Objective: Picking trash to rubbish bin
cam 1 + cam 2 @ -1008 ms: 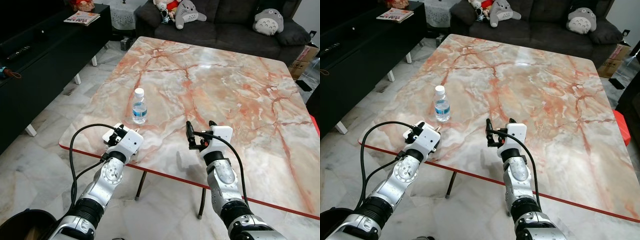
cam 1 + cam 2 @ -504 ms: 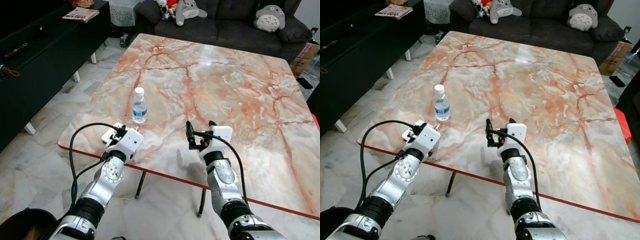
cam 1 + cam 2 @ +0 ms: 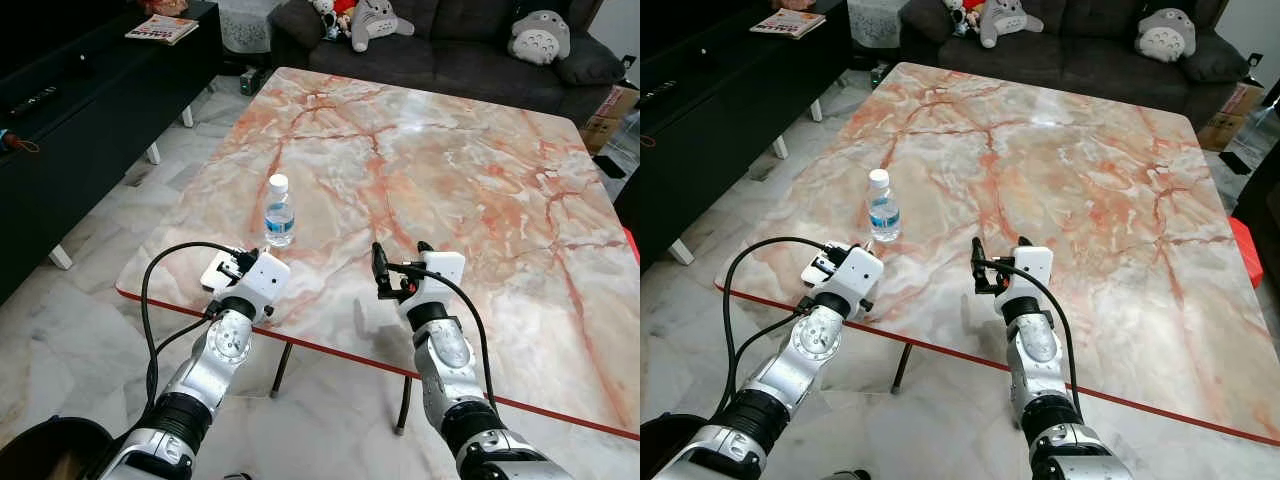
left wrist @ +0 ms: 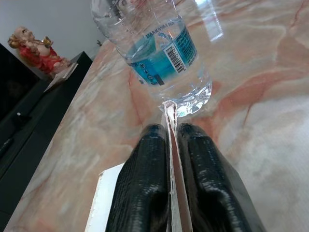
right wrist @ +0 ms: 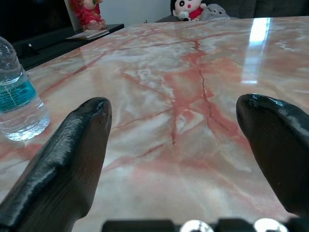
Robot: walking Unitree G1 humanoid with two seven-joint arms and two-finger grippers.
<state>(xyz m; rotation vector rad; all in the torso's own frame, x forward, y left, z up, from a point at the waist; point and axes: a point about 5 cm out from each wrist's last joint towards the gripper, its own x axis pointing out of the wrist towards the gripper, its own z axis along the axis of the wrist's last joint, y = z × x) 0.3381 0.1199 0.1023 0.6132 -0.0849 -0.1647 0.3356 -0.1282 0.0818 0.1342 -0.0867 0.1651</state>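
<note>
The flat white paper (image 4: pixel 170 159), the trash in question, sat clamped edge-on between the closed fingers of the left gripper (image 3: pixel 236 268) near the table's (image 3: pixel 480 180) near-left edge; half a second before it had been in almost the same place, so the arm had barely moved it, suggesting the pick was secured and the rubbish bin (image 3: pixel 45 452) on the floor came next. It looked thin and stiff. Just beyond stood a water bottle (image 3: pixel 279 212). Further right, the right gripper (image 3: pixel 398 270) hovered with fingers spread wide, empty.
</note>
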